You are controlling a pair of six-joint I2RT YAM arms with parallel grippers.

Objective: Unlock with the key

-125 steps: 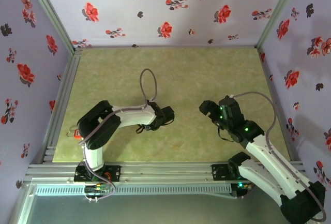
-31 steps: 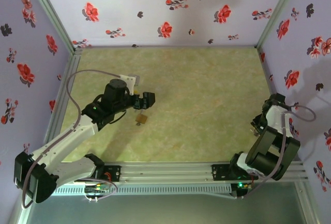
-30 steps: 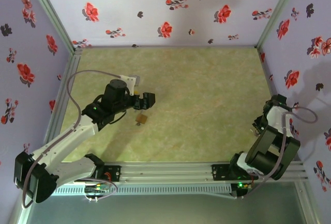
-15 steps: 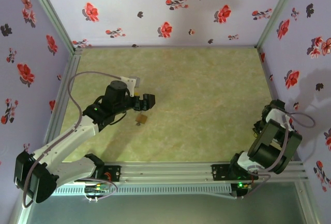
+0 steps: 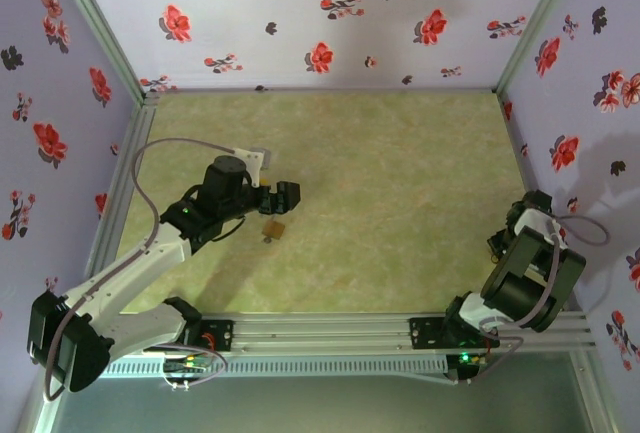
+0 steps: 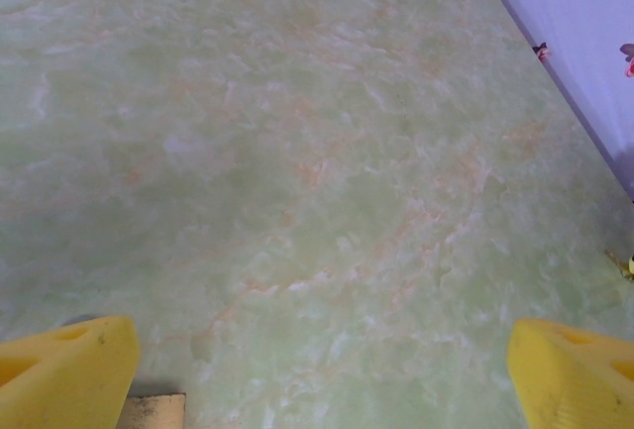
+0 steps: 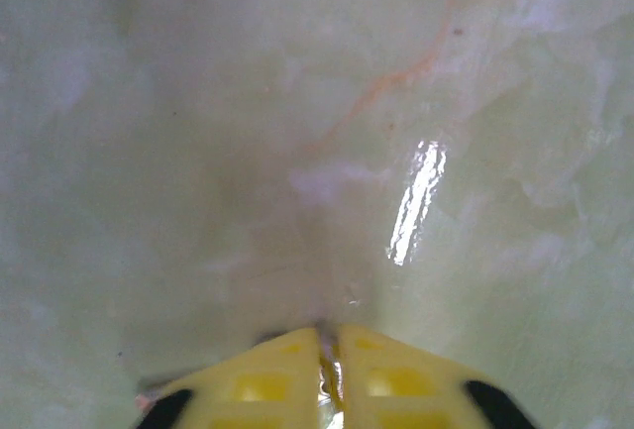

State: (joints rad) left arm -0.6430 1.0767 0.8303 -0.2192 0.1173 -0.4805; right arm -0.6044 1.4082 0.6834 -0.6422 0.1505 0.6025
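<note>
The brass padlock (image 5: pixel 272 230) lies flat on the green table, just in front of my left gripper (image 5: pixel 288 196). In the left wrist view only its corner (image 6: pixel 154 411) shows beside the left fingertip, and that gripper (image 6: pixel 317 355) stands wide open over bare table. My right gripper (image 5: pixel 497 245) points down at the table's right edge, with the arm folded tightly above it. Its yellow fingers (image 7: pixel 267 379) are pressed together in the right wrist view, with a thin sliver of metal, seemingly the key (image 7: pixel 333 389), pinched in the slit between them. Most of the key is hidden.
Flowered purple walls (image 5: pixel 320 13) close off the back and both sides. A metal rail (image 5: pixel 320 328) runs along the near edge. The right wall (image 6: pixel 584 33) is close beside the right arm. Bare green tabletop (image 5: pixel 400 173) stretches between the two arms.
Since 4.2 s ago the right arm left the table's middle, the left gripper rose and the padlock now lies uncovered. Over the last second the right arm folded slightly lower at the right edge. The left arm held still.
</note>
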